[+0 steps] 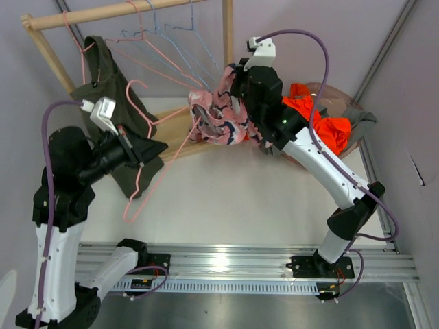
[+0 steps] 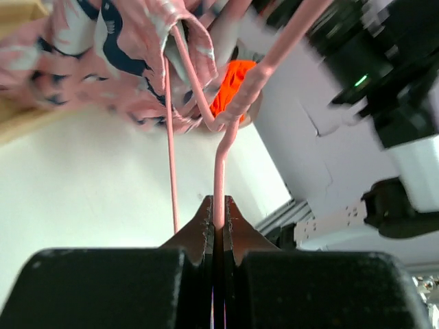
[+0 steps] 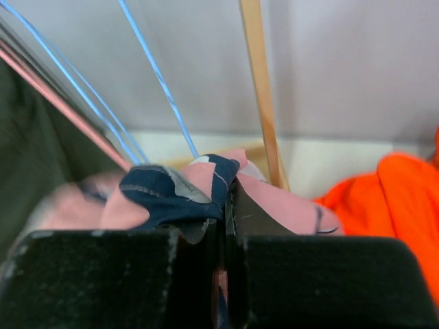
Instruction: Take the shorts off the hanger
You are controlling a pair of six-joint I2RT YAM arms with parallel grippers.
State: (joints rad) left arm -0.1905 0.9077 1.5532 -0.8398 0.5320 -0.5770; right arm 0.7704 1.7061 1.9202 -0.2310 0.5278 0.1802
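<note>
grip check: left gripper (image 2: 219, 209) clamps pink hanger (image 2: 218, 164) wire; right gripper (image 3: 225, 205) pinches pink patterned shorts (image 3: 171, 188), fingers closed on fabric.

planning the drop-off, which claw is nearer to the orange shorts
Right. The right claw, shut on the pink patterned shorts, sits just left of the orange shorts in the top view; the left claw, pinching the pink hanger, is much farther left.

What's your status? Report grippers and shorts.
Left gripper shut on pink hanger. Right gripper shut on patterned shorts, not yet off hanger. Blue hangers close by.
</note>
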